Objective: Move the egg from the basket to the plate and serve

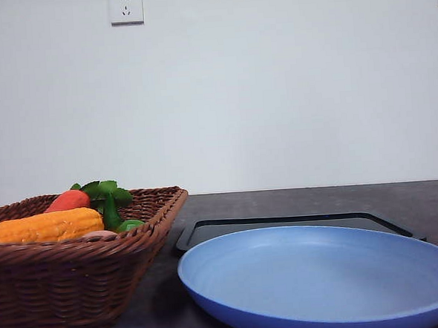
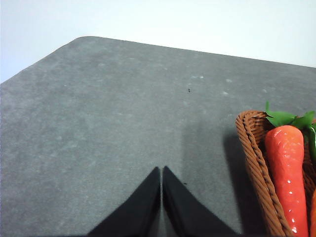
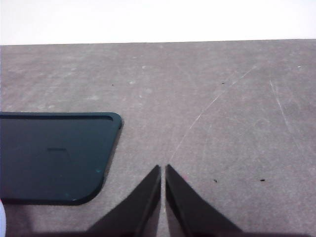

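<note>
Table point(image 1: 296, 204): one dark grey surface; everything below is placed relative to the basket.
Plate point(image 1: 322, 276): one, light blue, bare inside, standing just to the right of the basket with its rim close to the basket's flared side.
Basket point(image 1: 77, 284): one, brown wicker, the landmark; it holds one ear of corn point(image 1: 44, 227), one red-orange carrot point(image 1: 67, 200) with green leaves and one small green item point(image 1: 130, 224) whose kind I cannot tell.
Tray point(image 1: 297, 222): one, flat and black, right of the basket and behind the plate.
Egg point(image 1: 98, 234): one; only a pinkish sliver peeks over the basket's near rim, just below the corn, so it probably lies low inside the basket.
Left gripper point(image 2: 161, 202): fingers pressed together with nothing between them, above bare table just outside the basket's corner nearest the carrot.
Right gripper point(image 3: 163, 200): fingers together and empty, over bare table past the tray's rounded corner, well away from the basket.
Risk, grasp: the corn crowds the egg, so a descending finger could strike corn or wicker and knock the egg aside.
Risk, slip: the smooth oval shell may squirt out of a pinch that is off-centre.
Risk, placing: on the bare plate a released egg could roll toward the rim.
</note>
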Controlling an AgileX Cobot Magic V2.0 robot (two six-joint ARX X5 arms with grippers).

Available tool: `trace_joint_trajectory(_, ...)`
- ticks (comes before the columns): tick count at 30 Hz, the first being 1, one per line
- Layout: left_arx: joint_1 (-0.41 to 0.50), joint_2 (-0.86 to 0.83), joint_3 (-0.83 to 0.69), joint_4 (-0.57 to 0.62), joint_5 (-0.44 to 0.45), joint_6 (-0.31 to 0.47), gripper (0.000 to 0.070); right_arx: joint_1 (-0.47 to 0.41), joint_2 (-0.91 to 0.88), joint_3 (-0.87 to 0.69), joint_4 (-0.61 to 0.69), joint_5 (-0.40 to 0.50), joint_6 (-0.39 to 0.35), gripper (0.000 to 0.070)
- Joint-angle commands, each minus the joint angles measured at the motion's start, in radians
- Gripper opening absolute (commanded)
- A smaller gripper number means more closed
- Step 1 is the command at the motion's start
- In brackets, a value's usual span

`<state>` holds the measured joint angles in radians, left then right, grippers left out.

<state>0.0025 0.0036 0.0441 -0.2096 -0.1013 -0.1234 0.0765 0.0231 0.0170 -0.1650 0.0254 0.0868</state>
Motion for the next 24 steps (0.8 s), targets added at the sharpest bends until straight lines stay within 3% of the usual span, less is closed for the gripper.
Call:
trace_joint_trajectory(1,0.001,0.000,-0.023,0.001,0.006,-0.024,0.0000,-0.001,-0.002,-0.003,0.016,0.000,0.024,0.0000)
trace_joint_trajectory(6,0.001,0.000,-0.021,0.023,0.066,-0.231,0.0000,-0.001,-0.002,-0.002,0.015,0.000,0.127,0.0000)
trace_joint_trajectory(10,0.001,0.000,-0.021,0.022,0.075,-0.307,0.0000,-0.001,-0.002,-0.002,0.015,0.000,0.173,0.0000)
trace_joint_trajectory(17,0.001,0.004,-0.001,0.005,0.163,-0.301,0.0000,0.000,0.000,0.025,0.013,-0.068,0.211,0.0000)
trace_joint_trajectory(24,0.001,0.089,0.092,-0.079,0.165,-0.300,0.0000,0.000,0.052,0.153,-0.074,-0.070,0.224,0.0000)
